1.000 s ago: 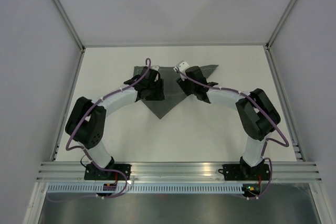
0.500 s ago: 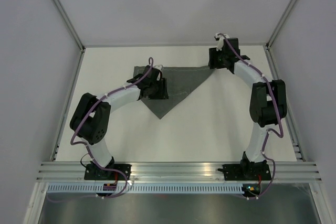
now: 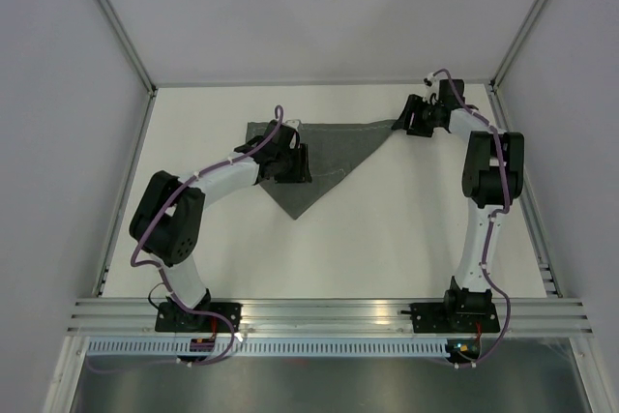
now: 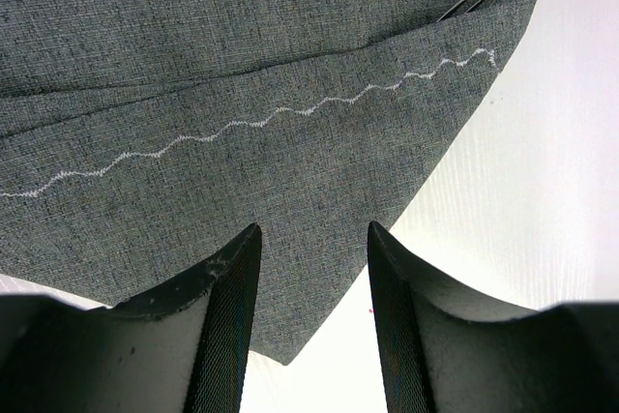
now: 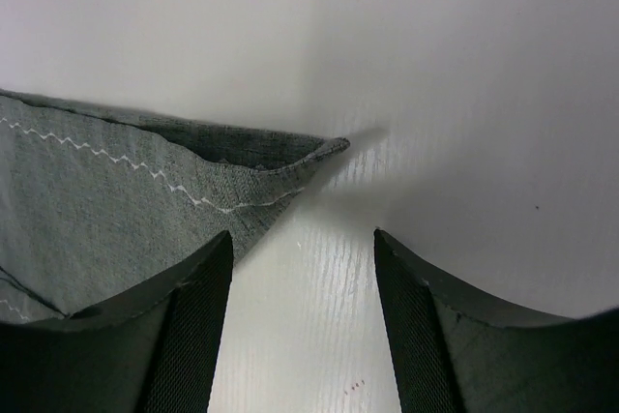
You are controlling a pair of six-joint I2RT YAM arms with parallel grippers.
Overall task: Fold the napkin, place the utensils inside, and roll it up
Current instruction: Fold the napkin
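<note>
1. Hovering with its two dark, mesh-textured fingers spread and nothing between them, the left gripper (image 4: 312,234) sits over the left half of the dark grey woven fabric napkin (image 4: 242,94).
2. The right gripper (image 5: 303,239) is likewise spread and empty. The napkin's right corner lies just ahead of its left finger, and bare tabletop shows between the tips.
3. The napkin is folded into a triangle. Its long edge faces the far side of the white matte table (image 3: 387,229) and its point faces the arm bases.
4. The cloth has a fine heathered weave, with a white zigzag stitch line (image 4: 290,111) following the hem of the upper layer.
5. In the left wrist view, slim utensil tips (image 4: 464,5) poke out from under the fold near one corner. Their colour is hard to tell.
6. At the right corner the two layers gape slightly and the tip curls up off the surface.
7. A second ago the right gripper was over the middle of the cloth, close beside the left one. It has since swung out to the far right corner, while the left arm has barely shifted.
8. The napkin's right half, then hidden by the right arm, now lies flat and in full view.
</note>
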